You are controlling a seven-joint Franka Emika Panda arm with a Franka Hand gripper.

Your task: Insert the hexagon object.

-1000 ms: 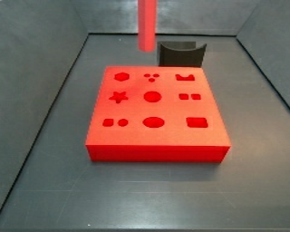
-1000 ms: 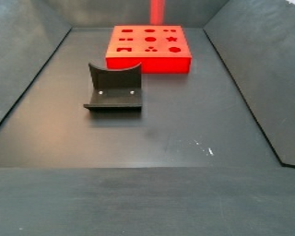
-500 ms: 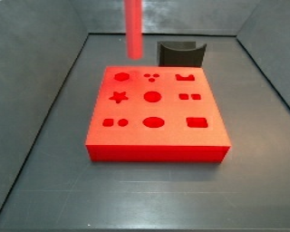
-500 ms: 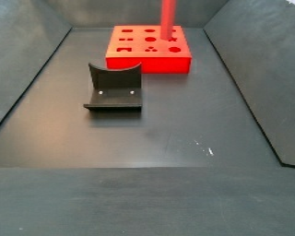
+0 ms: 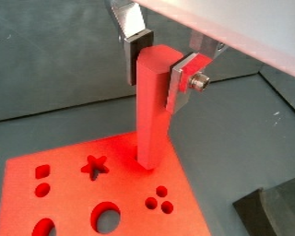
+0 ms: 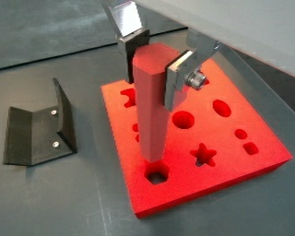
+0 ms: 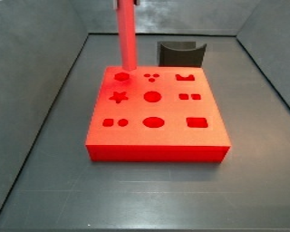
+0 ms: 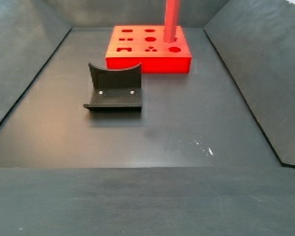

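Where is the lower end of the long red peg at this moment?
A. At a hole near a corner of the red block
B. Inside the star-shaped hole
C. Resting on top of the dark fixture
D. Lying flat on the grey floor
A: in a wrist view the peg, held upright by the end effector, meets a corner hole of the red block, away from the fixture.

Both side views look down at the dark floor from opposite ends: one sits near the red block (image 7: 156, 113) with the fixture (image 7: 180, 53) behind; the other sits farther back, fixture (image 8: 114, 88) nearer. Both wrist views look closely down past the gripper (image 5: 162, 63) (image 6: 157, 55) onto the block.
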